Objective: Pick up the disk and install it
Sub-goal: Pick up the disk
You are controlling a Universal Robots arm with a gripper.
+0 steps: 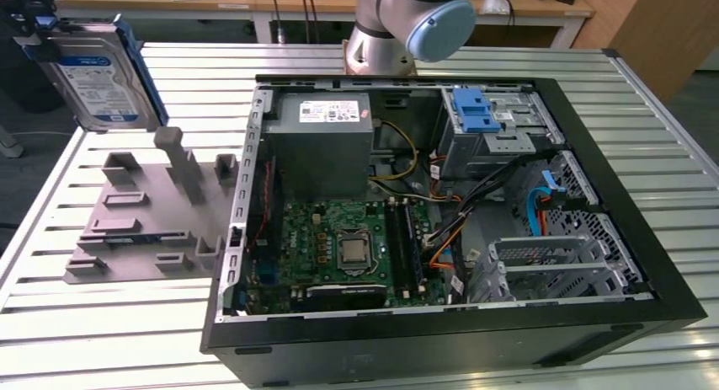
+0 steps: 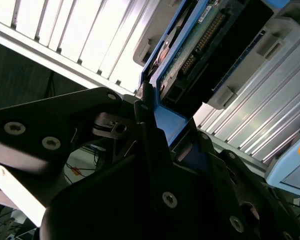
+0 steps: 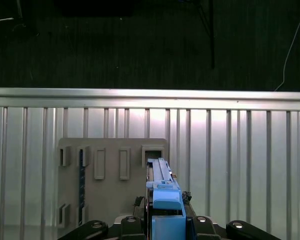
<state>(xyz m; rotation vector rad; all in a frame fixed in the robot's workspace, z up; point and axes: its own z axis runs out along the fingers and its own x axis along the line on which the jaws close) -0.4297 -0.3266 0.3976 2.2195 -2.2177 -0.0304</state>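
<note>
The black gripper has its fingers closed narrowly on the flat silver disk with blue side rails. The disk is held upright over the grey plastic fixture, at ten o'clock from the open black computer case.

The gripper sits at the exterior view's upper left, clamped on the disk; the arm's base stands at top centre.

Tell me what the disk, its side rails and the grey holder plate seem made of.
The disk looks metal-cased: dull silvery sheen, with a paper-like label. Its side rails seem blue plastic, smooth and moulded. The grey holder plate is probably matte plastic: uniform, no glint.
</note>
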